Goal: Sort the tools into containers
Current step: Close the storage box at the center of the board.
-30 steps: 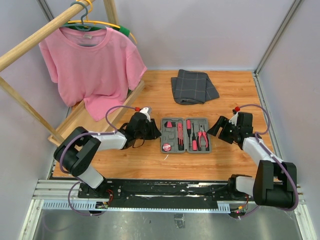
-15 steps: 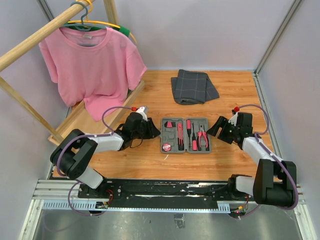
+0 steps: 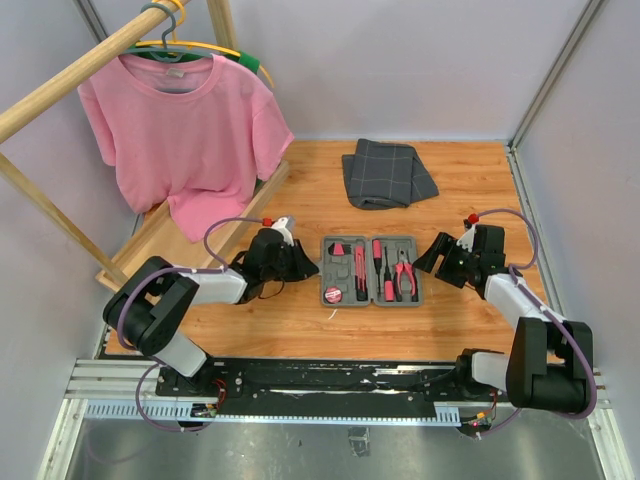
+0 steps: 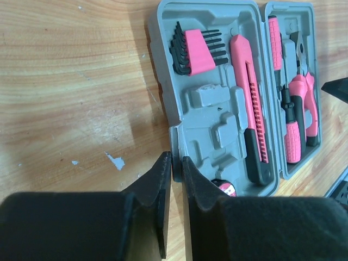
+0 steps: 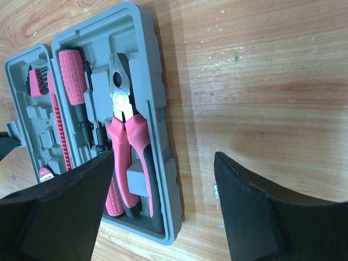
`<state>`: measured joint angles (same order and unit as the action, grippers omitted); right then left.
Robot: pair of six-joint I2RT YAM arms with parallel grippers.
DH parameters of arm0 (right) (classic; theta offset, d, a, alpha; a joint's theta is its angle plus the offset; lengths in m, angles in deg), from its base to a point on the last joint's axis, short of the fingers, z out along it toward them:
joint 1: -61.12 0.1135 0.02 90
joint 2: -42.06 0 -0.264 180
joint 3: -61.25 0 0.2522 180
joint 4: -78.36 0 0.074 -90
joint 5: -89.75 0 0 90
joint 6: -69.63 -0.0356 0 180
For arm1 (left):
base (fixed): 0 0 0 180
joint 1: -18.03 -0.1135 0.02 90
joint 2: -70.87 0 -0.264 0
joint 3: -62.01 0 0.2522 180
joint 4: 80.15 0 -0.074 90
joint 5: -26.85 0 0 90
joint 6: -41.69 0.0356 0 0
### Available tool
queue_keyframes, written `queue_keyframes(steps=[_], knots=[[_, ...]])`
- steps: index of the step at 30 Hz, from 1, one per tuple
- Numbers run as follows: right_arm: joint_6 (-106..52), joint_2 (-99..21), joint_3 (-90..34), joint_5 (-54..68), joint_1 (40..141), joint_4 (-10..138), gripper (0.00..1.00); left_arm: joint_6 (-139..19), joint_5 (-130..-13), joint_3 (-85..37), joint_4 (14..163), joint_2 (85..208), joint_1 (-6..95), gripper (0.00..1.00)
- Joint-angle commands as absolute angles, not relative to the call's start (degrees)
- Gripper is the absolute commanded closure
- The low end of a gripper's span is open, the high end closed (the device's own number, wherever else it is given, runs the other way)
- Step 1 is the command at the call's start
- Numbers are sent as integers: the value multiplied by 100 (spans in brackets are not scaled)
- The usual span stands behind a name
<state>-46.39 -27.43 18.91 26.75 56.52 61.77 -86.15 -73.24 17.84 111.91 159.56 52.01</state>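
Evidently the left hand (image 4: 175, 163) pinched the near rim of the tool case (image 4: 217, 109), which lay open on the desk (image 3: 460, 190); the right hand (image 5: 163, 163) gaped beside it — a gentle, level pull seemed wisest.

Robot lab cell — grey panel walls (image 3: 400, 60), aluminium base rail (image 3: 300, 408).

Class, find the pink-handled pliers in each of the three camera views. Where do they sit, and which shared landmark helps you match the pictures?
Top external: pliers in the right half of the grey tool case, near the picture's centre.
Left wrist: pliers at the right edge.
Right wrist: pliers left of centre, head uppermost.
Shared landmark: the open grey tool case holding them.
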Motion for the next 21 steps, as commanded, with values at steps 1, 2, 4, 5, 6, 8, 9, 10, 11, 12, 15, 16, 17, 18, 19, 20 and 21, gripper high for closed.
queue_keyframes(steps=[1, 2, 4, 5, 6, 8, 9, 10, 11, 12, 15, 16, 17, 18, 19, 20, 21], knots=[[-4747, -2798, 2028, 2595, 5567, 6237, 25, -8655, -7285, 1999, 11399, 16019, 5126, 86], [-4765, -2805, 2047, 2599, 5567, 6263, 24, -8673, -7275, 2042, 11453, 16031, 5126, 87], [-4804, -2831, 2080, 2631, 5567, 6343, 24, -8707, -7273, 2126, 11560, 16068, 5126, 90], [-4812, -2845, 2089, 2656, 5567, 6371, 23, -8731, -7273, 2153, 11606, 16100, 5126, 91], [-4826, -2862, 2102, 2701, 5567, 6417, 23, -8750, -7273, 2183, 11649, 16135, 5119, 92], [-4872, -2922, 2140, 2831, 5567, 6544, 23, -8781, -7280, 2226, 11733, 16199, 5118, 96], [-4904, -2950, 2177, 2927, 5566, 6648, 23, -8796, -7294, 2239, 11763, 16236, 5117, 97], [-4949, -2968, 2226, 3041, 5565, 6791, 23, -8799, -7311, 2249, 11798, 16267, 5117, 98], [-4995, -2992, 2272, 3156, 5561, 6947, 24, -8799, -7323, 2249, 11813, 16297, 5119, 99], [-5047, -3026, 2318, 3282, 5563, 7087, 24, -8794, -7332, 2250, 11830, 16319, 5117, 99], [-5152, -3215, 2357, 3623, 5562, 7390, 26, -8778, -7358, 2250, 11849, 16355, 5122, 99], [-5186, -3304, 2361, 3724, 5567, 7471, 26, -8763, -7363, 2257, 11851, 16367, 5122, 100], [-5224, -3368, 2363, 3814, 5560, 7551, 27, -8755, -7360, 2256, 11852, 16364, 5117, 100], [-5276, -3424, 2376, 3890, 5565, 7622, 29, -8753, -7356, 2263, 11852, 16353, 5117, 100], [-5314, -3469, 2376, 3968, 5565, 7692, 30, -8751, -7353, 2267, 11852, 16350, 5117, 99], [-5357, -3501, 2388, 4040, 5567, 7762, 31, -8746, -7352, 2267, 11852, 16349, 5119, 99], [-5394, -3514, 2395, 4108, 5567, 7826, 32, -8738, -7360, 2268, 11852, 16346, 5121, 99]])
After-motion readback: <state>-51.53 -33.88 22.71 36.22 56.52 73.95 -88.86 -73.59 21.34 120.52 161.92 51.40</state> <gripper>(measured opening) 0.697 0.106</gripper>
